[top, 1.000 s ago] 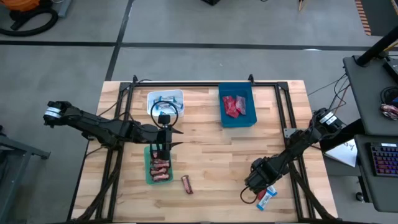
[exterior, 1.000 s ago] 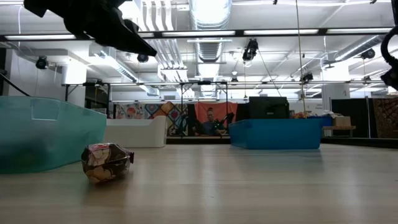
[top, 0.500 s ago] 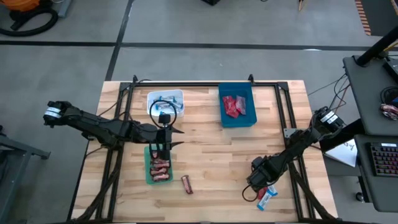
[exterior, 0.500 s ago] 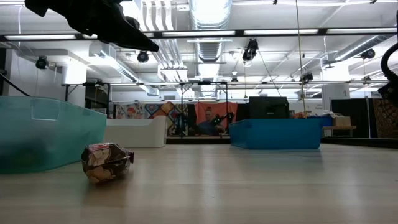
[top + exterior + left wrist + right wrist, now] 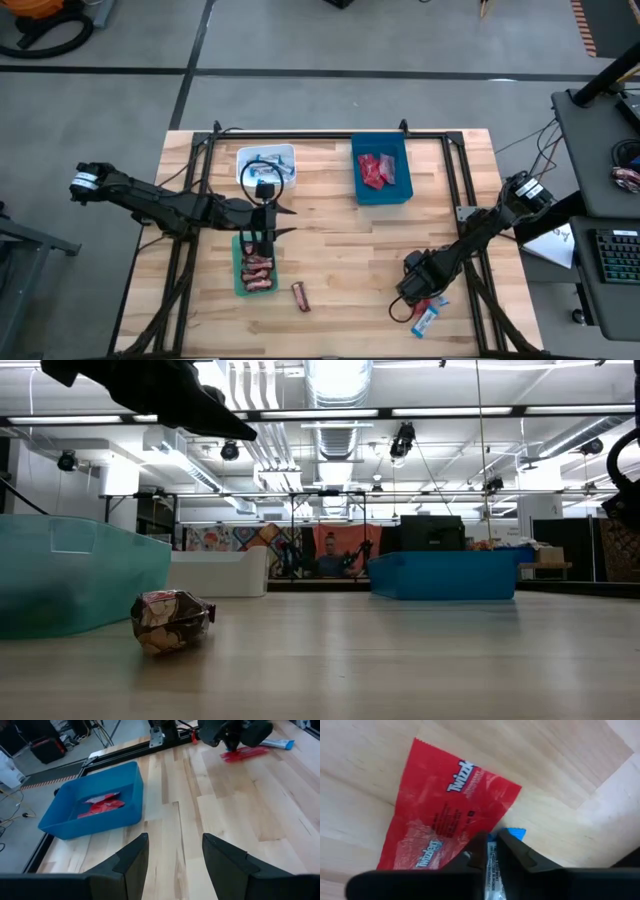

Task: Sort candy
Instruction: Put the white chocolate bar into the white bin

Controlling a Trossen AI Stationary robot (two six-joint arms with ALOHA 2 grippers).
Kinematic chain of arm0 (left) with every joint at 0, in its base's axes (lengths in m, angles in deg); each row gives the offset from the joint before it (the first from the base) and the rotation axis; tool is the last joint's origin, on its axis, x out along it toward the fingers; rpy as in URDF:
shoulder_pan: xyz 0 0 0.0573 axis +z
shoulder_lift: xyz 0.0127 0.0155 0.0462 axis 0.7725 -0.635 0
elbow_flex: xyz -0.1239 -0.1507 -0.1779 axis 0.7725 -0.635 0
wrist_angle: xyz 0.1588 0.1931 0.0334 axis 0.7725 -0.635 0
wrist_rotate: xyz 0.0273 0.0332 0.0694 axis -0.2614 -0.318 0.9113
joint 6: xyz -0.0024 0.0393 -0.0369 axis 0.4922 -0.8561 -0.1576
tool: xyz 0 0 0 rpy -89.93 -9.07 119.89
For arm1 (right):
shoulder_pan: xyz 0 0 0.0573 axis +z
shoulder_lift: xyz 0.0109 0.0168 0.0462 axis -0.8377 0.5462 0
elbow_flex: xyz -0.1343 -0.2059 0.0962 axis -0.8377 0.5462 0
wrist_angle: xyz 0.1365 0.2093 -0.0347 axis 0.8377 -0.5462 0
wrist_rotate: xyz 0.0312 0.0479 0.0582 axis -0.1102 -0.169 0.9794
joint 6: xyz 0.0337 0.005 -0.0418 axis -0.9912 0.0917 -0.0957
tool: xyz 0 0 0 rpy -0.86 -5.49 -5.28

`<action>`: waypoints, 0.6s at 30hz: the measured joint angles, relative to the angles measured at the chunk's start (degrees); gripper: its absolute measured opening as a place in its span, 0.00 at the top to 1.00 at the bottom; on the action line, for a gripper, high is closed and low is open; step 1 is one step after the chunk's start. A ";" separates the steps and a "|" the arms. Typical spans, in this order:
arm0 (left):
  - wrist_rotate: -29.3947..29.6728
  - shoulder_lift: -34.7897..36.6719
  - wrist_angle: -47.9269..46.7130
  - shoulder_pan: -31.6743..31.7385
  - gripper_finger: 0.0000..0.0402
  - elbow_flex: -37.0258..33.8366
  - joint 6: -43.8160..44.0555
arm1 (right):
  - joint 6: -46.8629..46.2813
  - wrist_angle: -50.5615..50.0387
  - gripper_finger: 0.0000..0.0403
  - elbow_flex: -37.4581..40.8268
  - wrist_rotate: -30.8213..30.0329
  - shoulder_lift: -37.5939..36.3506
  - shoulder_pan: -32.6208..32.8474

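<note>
- Blue-and-white mini bar (image 5: pixel 494 865): pinched between the two dark fingers of the right tool (image 5: pixel 492 851), which are closed on its narrow edge; it lies on the counter (image 5: pixel 340 250) near the front right corner, its end showing at (image 5: pixel 425 321) in the high view.
- Red packet (image 5: pixel 445 815): flat on the counter directly beneath and beside the right tool, touching the blue-and-white bar; in the left wrist view it is seen as a red strip (image 5: pixel 245 754) under that tool.
- Dark brown bar (image 5: pixel 300 296): loose on the counter, just beside the green bin; it appears close to the camera in the low view (image 5: pixel 170 622).
- Green bin (image 5: pixel 240 280): holds several dark brown bars (image 5: pixel 257 272).
- Blue bin (image 5: pixel 381 192): at the far side of the counter, holding red packets (image 5: pixel 375 170); also seen from the left wrist (image 5: pixel 92 802).
- White bin (image 5: pixel 266 155): at the far left, holding blue-and-white bars (image 5: pixel 268 168).
- Left tool (image 5: pixel 262 240): held above the far end of the green bin, its fingers (image 5: pixel 135 862) spread apart with nothing between them.
- Right tool (image 5: pixel 418 290): lowered to the counter surface at the front right.
</note>
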 joint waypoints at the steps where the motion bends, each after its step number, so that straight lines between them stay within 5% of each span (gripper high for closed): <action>1: -0.41 0.00 0.02 0.00 0.58 0.00 0.00 | 0.00 -0.05 0.94 0.01 0.00 -0.12 0.00; 11: -3.56 0.00 1.10 0.00 0.58 0.00 -0.48 | -0.81 -0.46 0.98 0.31 -5.21 -6.35 0.02; 18: -11.07 0.00 4.53 0.04 0.58 0.00 -1.27 | 0.19 -0.33 0.98 0.28 -19.73 -13.92 0.04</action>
